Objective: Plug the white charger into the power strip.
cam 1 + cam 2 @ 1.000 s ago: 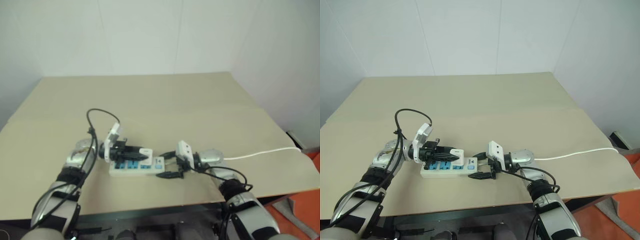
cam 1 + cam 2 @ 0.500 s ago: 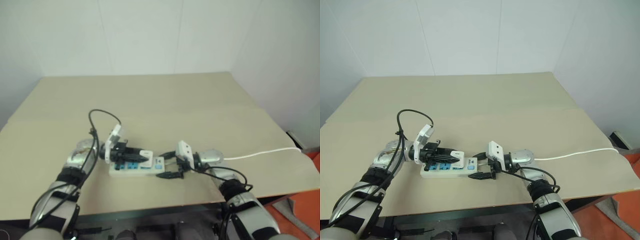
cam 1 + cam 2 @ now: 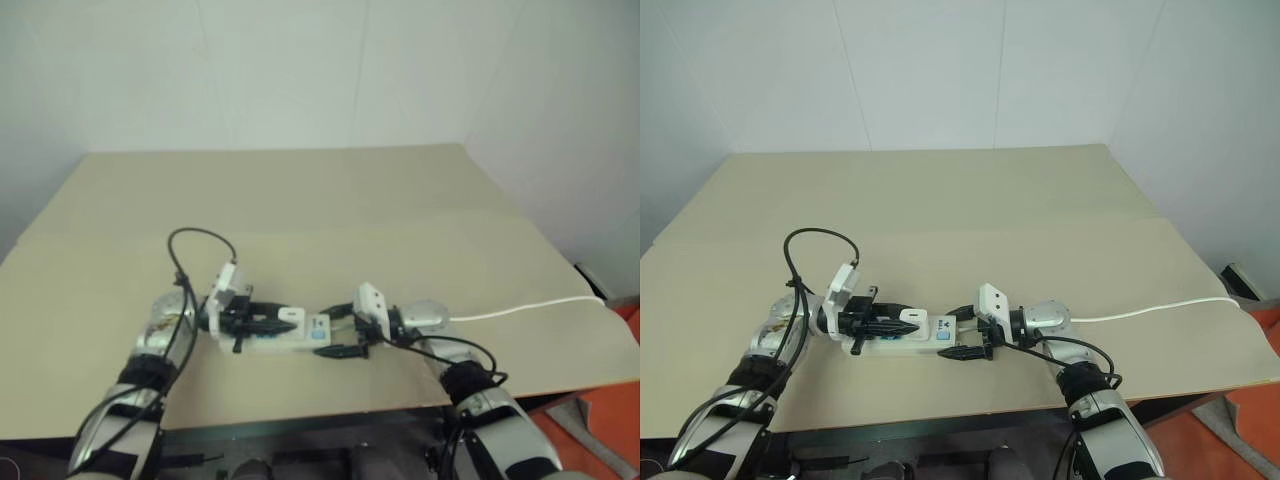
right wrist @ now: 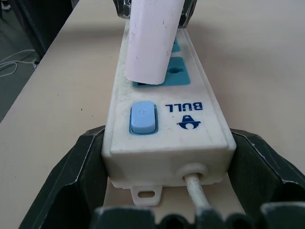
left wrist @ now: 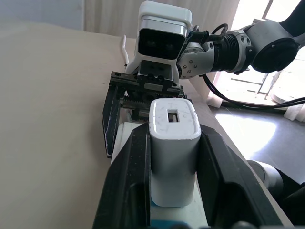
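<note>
Nearest me, my right gripper [image 4: 157,210] brackets the cable end of the long white plastic power strip [image 4: 167,129], one black finger along each side wall, so the bar cannot slide or twist under a downward push; the thin white cable [image 4: 198,188] leaves that end between my fingers, and whether they press the walls or merely flank them I cannot tell. On the strip's top face, just beyond its end wall, sits the small pale-blue switch [image 4: 142,117], and past the switch come the blue sockets [image 4: 178,71]. Over the socket next to the switch stands the small white boxy plastic charger [image 5: 174,143], its lower edge resting at the socket face; I judge it seating, not yet proven home. My left gripper [image 5: 174,164] is clenched on the charger's two sides, approaching level from the strip's far end, which keeps the plug square to the socket.
</note>
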`<state>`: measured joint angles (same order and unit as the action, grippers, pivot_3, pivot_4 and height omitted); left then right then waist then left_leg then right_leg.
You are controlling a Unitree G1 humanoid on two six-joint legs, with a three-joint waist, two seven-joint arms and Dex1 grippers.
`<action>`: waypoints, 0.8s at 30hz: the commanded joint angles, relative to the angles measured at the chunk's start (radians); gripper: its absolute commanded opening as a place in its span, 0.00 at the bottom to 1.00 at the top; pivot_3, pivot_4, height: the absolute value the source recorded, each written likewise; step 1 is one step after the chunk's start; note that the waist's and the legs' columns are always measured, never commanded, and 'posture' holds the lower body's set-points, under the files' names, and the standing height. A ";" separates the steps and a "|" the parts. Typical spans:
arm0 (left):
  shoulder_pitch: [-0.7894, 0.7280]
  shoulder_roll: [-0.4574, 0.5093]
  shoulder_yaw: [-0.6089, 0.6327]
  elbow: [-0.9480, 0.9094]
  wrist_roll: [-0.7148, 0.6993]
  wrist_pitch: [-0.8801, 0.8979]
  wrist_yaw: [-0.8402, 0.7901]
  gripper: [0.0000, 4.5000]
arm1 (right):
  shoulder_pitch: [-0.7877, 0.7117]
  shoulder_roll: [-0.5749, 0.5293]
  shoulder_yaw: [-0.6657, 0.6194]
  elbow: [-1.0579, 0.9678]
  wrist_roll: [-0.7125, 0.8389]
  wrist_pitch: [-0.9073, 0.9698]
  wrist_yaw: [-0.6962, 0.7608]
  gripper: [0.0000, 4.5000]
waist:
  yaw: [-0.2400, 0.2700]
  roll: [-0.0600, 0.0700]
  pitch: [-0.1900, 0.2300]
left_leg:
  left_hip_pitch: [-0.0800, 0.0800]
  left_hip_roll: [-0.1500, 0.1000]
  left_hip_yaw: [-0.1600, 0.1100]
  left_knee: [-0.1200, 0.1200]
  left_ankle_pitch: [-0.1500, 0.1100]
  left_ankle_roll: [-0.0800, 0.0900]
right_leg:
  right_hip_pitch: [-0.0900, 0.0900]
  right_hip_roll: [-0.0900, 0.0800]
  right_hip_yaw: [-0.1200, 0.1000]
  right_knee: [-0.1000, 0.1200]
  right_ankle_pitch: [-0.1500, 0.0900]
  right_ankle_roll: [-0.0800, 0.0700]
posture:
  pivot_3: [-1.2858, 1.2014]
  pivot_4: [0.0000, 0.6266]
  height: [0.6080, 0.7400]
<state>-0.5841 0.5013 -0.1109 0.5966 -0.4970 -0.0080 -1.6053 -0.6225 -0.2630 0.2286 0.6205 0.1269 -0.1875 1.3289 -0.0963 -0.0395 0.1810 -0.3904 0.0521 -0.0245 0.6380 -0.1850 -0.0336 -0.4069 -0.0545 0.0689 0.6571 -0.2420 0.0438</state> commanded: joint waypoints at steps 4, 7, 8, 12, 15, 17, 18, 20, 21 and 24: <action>0.056 0.006 0.025 -0.028 0.041 -0.044 -0.005 0.22 | 0.028 0.002 0.037 -0.024 -0.012 -0.006 0.024 0.76 | 0.000 0.000 0.000 | 0.000 0.000 0.000 -0.001 0.000 0.000 | 0.000 0.000 0.000 0.000 0.000 0.000 | 0.52 0.24 1.00; 0.068 0.005 0.017 -0.029 0.063 -0.078 -0.006 0.22 | 0.032 0.000 0.037 -0.029 -0.013 -0.007 0.024 0.76 | 0.000 0.000 0.000 | 0.000 0.000 0.000 -0.001 0.000 0.000 | 0.000 0.000 0.000 -0.001 0.000 0.000 | 0.52 0.24 1.00; 0.069 0.003 0.018 -0.028 0.063 -0.081 -0.004 0.22 | 0.034 -0.001 0.037 -0.031 -0.013 -0.009 0.024 0.76 | 0.000 0.000 0.000 | 0.000 0.000 0.000 -0.001 0.000 0.000 | 0.000 0.000 0.000 -0.001 0.000 0.000 | 0.52 0.24 1.00; 0.073 0.000 0.019 -0.007 0.081 -0.129 0.001 0.22 | 0.038 -0.003 0.035 -0.039 -0.012 -0.007 0.021 0.76 | 0.000 0.000 0.000 | 0.000 0.000 0.000 -0.002 0.000 0.000 | 0.000 0.000 0.000 -0.001 0.000 0.000 | 0.52 0.24 1.00; 0.085 0.000 0.015 0.009 0.098 -0.167 -0.003 0.22 | 0.043 -0.004 0.035 -0.046 -0.011 -0.005 0.019 0.76 | 0.001 0.000 0.000 | 0.000 0.000 0.000 -0.002 0.000 0.000 | 0.000 0.000 0.000 -0.001 0.000 0.000 | 0.52 0.24 1.00; 0.092 -0.001 0.012 0.027 0.105 -0.181 -0.003 0.22 | 0.046 -0.003 0.035 -0.051 -0.010 -0.005 0.017 0.76 | 0.001 0.000 0.000 | 0.001 0.000 0.000 -0.003 0.000 0.000 | 0.000 0.000 0.000 -0.001 0.000 0.000 | 0.52 0.24 1.00; 0.094 -0.002 0.014 0.031 0.103 -0.172 0.004 0.22 | 0.047 -0.003 0.035 -0.054 -0.010 -0.003 0.016 0.76 | 0.001 0.000 0.000 | 0.001 0.000 0.000 -0.003 0.000 0.000 | 0.000 0.000 0.000 -0.001 0.000 0.000 | 0.52 0.24 1.00; 0.094 -0.004 0.015 0.039 0.105 -0.177 0.010 0.22 | 0.048 -0.003 0.036 -0.053 -0.011 -0.005 0.015 0.76 | 0.001 0.000 0.000 | 0.002 0.000 0.000 -0.003 0.000 0.000 | 0.001 0.000 0.000 -0.001 0.000 0.000 | 0.52 0.24 1.00; 0.094 -0.005 0.016 0.039 0.107 -0.181 0.015 0.22 | 0.049 -0.003 0.036 -0.054 -0.011 -0.005 0.014 0.76 | 0.001 0.000 0.000 | 0.002 0.000 0.000 -0.003 0.000 0.000 | 0.001 0.000 0.000 -0.001 0.000 0.000 | 0.52 0.24 1.00; 0.093 -0.008 0.022 0.041 0.104 -0.164 0.032 0.22 | 0.048 -0.002 0.037 -0.051 -0.013 -0.007 0.013 0.76 | 0.002 0.000 0.000 | 0.002 0.000 0.000 -0.003 0.000 0.000 | 0.001 0.000 0.000 -0.001 0.000 0.000 | 0.52 0.24 1.00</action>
<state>-0.5227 0.4787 -0.0830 0.5795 -0.4612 -0.1908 -1.6067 -0.5991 -0.2649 0.2291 0.5917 0.1263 -0.1873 1.3195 -0.0948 -0.0393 0.1806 -0.3885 0.0520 -0.0245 0.6351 -0.1850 -0.0336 -0.4056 -0.0546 0.0688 0.6557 -0.2421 0.0436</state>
